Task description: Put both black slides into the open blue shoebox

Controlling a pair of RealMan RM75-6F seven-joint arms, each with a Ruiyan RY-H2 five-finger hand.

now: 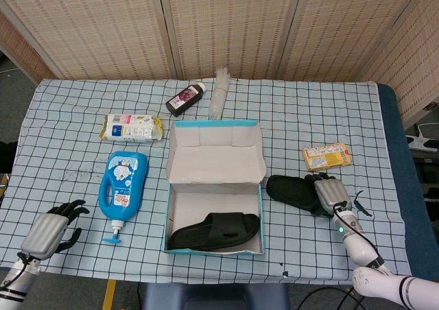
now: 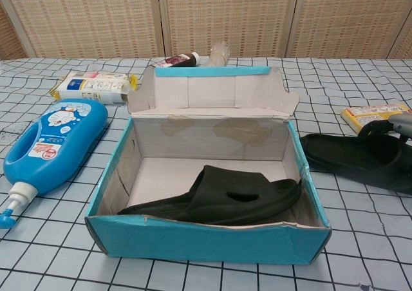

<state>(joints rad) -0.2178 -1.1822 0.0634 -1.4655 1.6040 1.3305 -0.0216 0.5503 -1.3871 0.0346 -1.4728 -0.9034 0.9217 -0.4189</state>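
Note:
The open blue shoebox stands mid-table with its lid folded back. One black slide lies inside along the front wall, also seen in the chest view as the boxed slide. The second black slide lies on the cloth just right of the box. My right hand rests low on its right end, fingers lying over the slide's strap; no firm grip shows. My left hand sits at the near left corner, fingers apart, holding nothing.
A blue pump bottle lies left of the box, with a wipes pack behind it. A dark bottle and a clear plastic stack lie behind the box. A yellow packet sits just beyond the right hand.

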